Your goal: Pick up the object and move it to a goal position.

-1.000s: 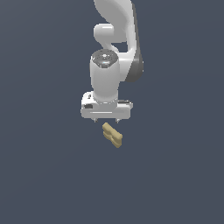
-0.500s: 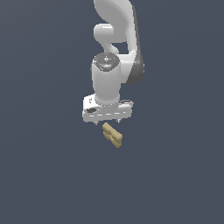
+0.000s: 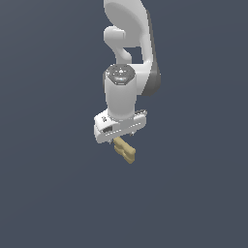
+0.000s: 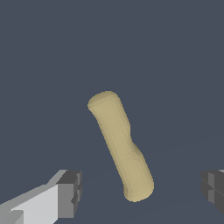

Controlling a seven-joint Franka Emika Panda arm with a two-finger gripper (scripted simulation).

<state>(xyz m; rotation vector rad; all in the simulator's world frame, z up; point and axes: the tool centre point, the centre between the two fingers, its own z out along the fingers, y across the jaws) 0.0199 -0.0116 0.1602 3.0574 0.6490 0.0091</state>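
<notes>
Tan lumpy object (image 4: 120, 145) lying flat, slanted

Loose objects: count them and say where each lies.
1. The tan object lies just under the tool, between its open fingers in the wrist view and untouched; its near end is hidden in the exterior view.

flat even light, sharp renders
</notes>
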